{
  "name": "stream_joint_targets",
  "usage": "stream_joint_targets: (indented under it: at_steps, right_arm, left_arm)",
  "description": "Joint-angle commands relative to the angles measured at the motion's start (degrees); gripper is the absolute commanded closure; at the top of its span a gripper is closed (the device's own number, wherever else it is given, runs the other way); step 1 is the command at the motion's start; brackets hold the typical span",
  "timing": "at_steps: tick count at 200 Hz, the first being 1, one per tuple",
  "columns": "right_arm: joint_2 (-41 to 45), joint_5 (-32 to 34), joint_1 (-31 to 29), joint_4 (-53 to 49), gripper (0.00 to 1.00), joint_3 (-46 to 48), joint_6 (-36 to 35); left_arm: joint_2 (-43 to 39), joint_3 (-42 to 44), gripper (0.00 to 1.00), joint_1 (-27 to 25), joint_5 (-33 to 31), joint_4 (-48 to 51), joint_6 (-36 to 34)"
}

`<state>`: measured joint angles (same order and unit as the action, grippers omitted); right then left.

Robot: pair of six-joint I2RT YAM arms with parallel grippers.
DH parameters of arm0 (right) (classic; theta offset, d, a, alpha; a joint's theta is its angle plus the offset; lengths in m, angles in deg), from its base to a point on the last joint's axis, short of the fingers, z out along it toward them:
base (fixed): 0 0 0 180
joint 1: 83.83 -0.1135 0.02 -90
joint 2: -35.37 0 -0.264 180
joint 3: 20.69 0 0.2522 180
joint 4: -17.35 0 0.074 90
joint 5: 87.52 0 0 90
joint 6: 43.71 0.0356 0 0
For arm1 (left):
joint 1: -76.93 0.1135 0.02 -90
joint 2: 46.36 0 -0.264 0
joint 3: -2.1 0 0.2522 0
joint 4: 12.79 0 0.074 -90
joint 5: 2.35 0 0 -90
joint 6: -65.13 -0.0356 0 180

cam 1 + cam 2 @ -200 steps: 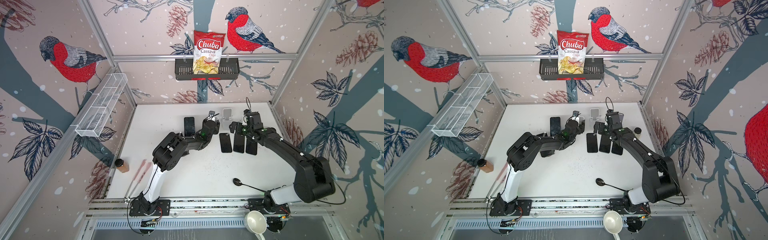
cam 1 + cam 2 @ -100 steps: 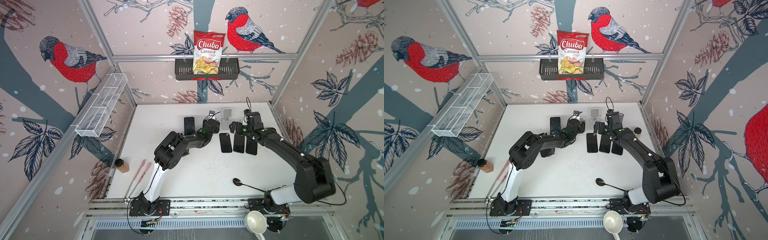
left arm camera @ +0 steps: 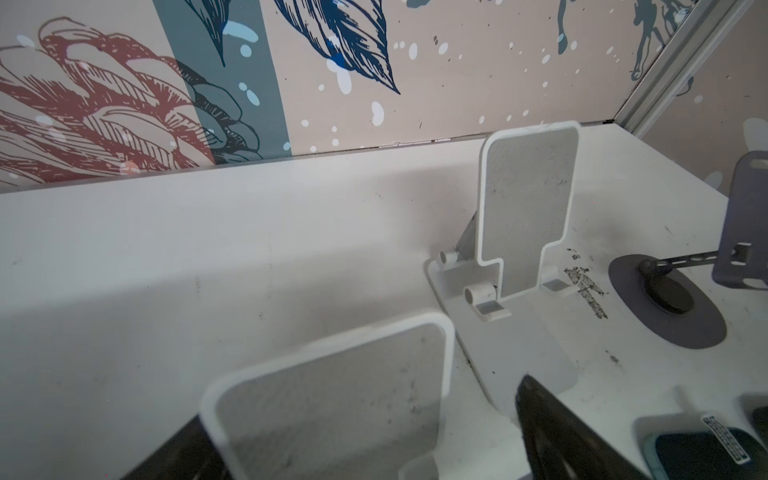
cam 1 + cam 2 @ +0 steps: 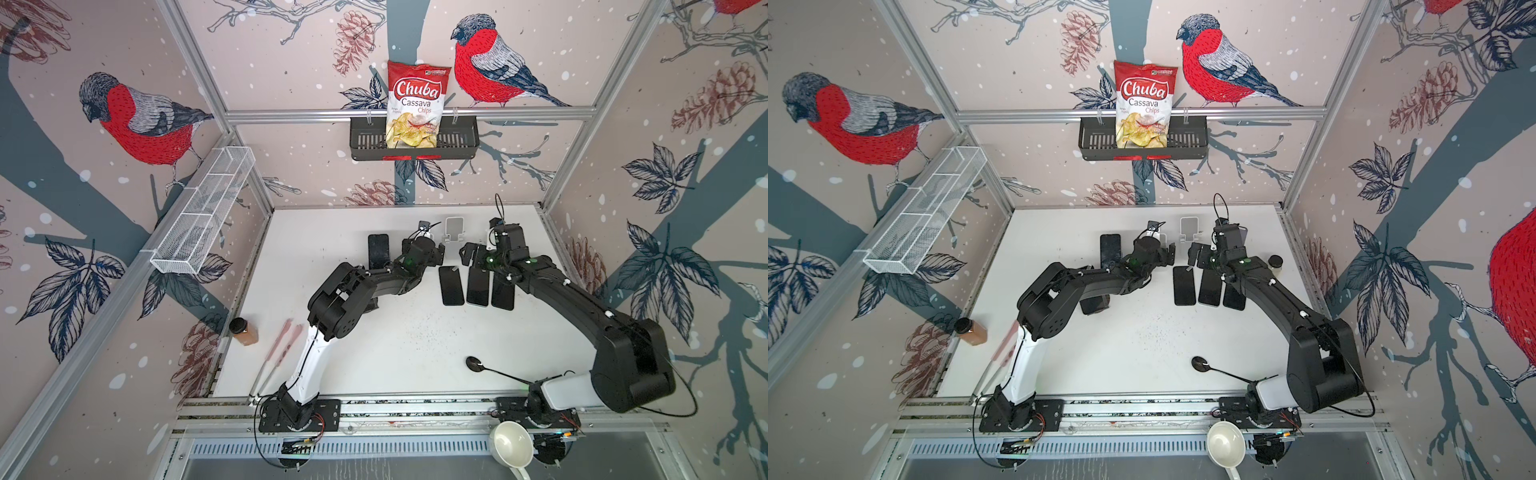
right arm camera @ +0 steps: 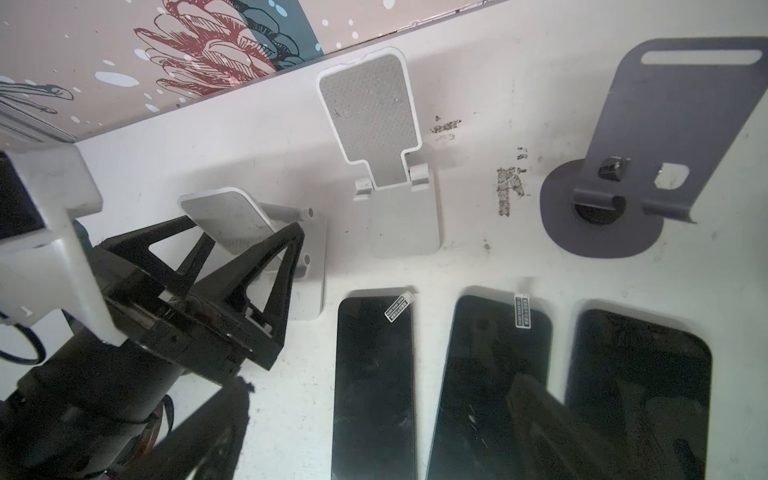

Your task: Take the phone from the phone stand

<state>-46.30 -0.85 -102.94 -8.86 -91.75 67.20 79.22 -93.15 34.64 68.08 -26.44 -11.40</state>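
- Left gripper [image 5: 243,226]: jaws spread, flanking the empty white phone stand [image 5: 224,212]. If you retreat crooked, you tip it.
- Right gripper [image 4: 471,254]: jaws spread above the flat phones [image 5: 374,374]. If you dip, you scrape screens.

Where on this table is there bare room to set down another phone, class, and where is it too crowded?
Bare: the wide front middle of the table, bordered by the row of three phones, the black spoon and the left arm; also the back left corner, beside the lone phone. Crowded: back centre, around the phone stands.
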Motion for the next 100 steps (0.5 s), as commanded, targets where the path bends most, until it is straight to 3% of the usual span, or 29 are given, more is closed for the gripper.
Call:
stream_joint_targets:
  at_steps: [1,62,100]
  right_arm:
    - [0.4,0.4,0.0,0.7,0.01,-0.1,-0.7]
    - [0.1,0.3,-0.1,0.9,0.01,-0.3,0.3]
    - [-0.3,0.6,-0.6,1.8,0.01,0.1,1.0]
  left_arm:
    - [-2.0,0.5,0.03,0.1,-0.3,-0.3,-1.5]
    - [-8.6,7.7,0.04,-0.7,-1.7,-2.0,-0.6]
    - [-13.5,9.9,0.04,-3.4,-4.9,4.1,-0.5]
